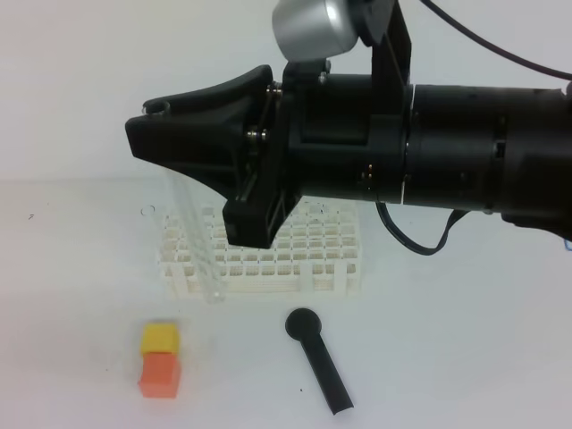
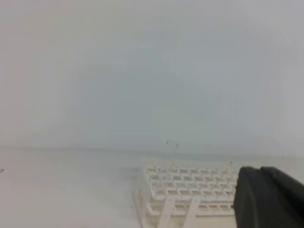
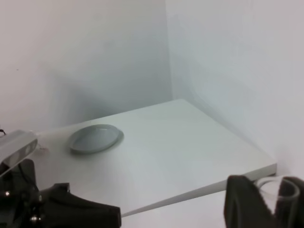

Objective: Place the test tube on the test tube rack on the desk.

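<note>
My right gripper (image 1: 147, 125) reaches in from the right, high and close to the exterior camera, shut on the test tube (image 1: 192, 232) near its open rim. The clear tube hangs down at a slight tilt, and its lower end overlaps the left front corner of the white test tube rack (image 1: 304, 255) on the desk (image 1: 465, 340). I cannot tell whether the tube's end is in a hole. In the right wrist view the tube's rim (image 3: 280, 187) shows between the right gripper's fingers (image 3: 242, 202). My left gripper (image 2: 247, 190) is shut and empty, out of the exterior view.
A black round-headed scoop (image 1: 317, 357) lies in front of the rack. A yellow cube (image 1: 160, 338) touches an orange cube (image 1: 161, 375) at the front left. The right wrist view shows a grey dish (image 3: 95, 137) on a white surface, with black arm parts (image 3: 61, 211) at lower left.
</note>
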